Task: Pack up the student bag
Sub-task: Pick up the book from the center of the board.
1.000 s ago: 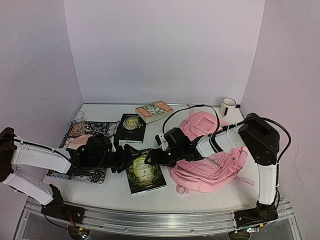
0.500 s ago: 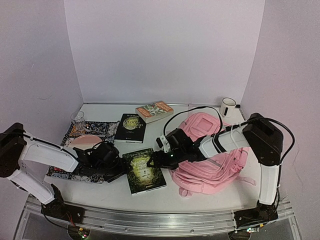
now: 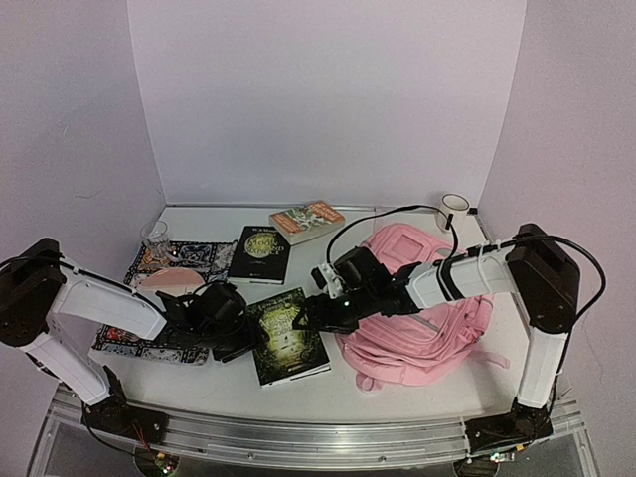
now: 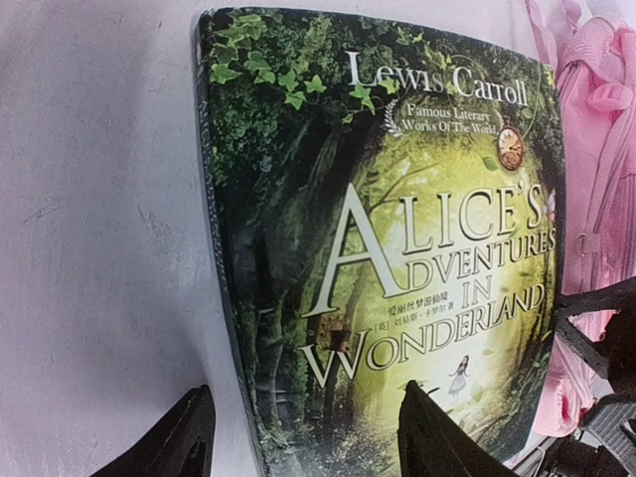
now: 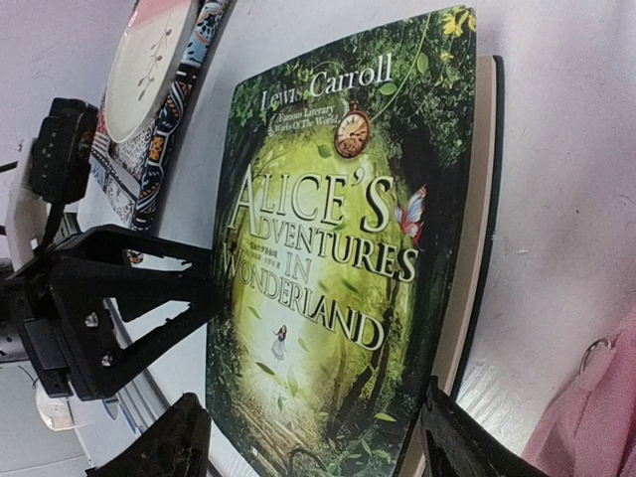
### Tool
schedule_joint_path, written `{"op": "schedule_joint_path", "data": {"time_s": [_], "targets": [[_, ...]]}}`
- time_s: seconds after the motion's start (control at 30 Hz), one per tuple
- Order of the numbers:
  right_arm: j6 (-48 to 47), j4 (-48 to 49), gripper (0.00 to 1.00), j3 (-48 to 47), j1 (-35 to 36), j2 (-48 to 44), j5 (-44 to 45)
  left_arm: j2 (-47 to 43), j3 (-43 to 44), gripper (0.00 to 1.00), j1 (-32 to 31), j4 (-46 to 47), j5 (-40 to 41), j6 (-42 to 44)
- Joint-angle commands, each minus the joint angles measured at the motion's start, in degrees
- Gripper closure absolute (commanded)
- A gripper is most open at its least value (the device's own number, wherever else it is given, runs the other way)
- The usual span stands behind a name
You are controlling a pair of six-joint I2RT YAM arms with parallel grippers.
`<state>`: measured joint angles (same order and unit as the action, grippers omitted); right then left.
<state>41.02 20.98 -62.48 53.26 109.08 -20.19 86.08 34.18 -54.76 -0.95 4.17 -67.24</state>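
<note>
The student bag (image 3: 427, 313) is a pink backpack lying flat at the right of the table; its edge shows in the left wrist view (image 4: 599, 149) and the right wrist view (image 5: 596, 422). A green "Alice's Adventures in Wonderland" book (image 3: 290, 338) lies flat just left of it. My left gripper (image 3: 241, 336) is open at the book's spine edge, one finger (image 4: 184, 442) on the table side and the other over the cover (image 4: 378, 248). My right gripper (image 3: 310, 316) is open low over the book (image 5: 338, 248), its fingers to either side of the near corner.
Behind the green book lie a dark book (image 3: 260, 253) and an orange book (image 3: 306, 220). A white mug (image 3: 454, 211) stands at the back right. At the left, a patterned mat (image 3: 184, 253) carries a pink plate (image 3: 167, 281), with a glass (image 3: 155, 236) at its far corner.
My left gripper has moved right along the table to the green book's spine edge, its jaws a little narrower. My right gripper has shifted slightly over the book's other side.
</note>
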Motion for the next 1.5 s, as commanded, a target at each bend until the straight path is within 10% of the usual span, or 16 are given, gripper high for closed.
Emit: {"op": "schedule_joint_path", "data": {"time_s": [0.0, 0.83, 1.13, 1.47], "targets": [[-1.01, -2.31, 0.29, -0.43, 0.57, -3.28, -1.68, 0.43, 1.58, 0.36, -0.27, 0.72, 0.09, 1.13], [3.36, 6.23, 0.57, -1.32, 0.68, -0.88, -9.48, -6.22, -3.99, 0.36, -0.98, 17.01, -3.56, -3.94], [4.47, 7.21, 1.0, 1.03, 0.02, -4.25, -8.36, -13.73, -9.52, 0.32, -1.02, 17.38, 3.01, -5.75], [9.86, 17.4, 1.0, 4.7, -1.2, -11.3, -8.32, -24.97, -13.75, 0.13, -1.05, 17.3, 9.1, -5.96]]}}
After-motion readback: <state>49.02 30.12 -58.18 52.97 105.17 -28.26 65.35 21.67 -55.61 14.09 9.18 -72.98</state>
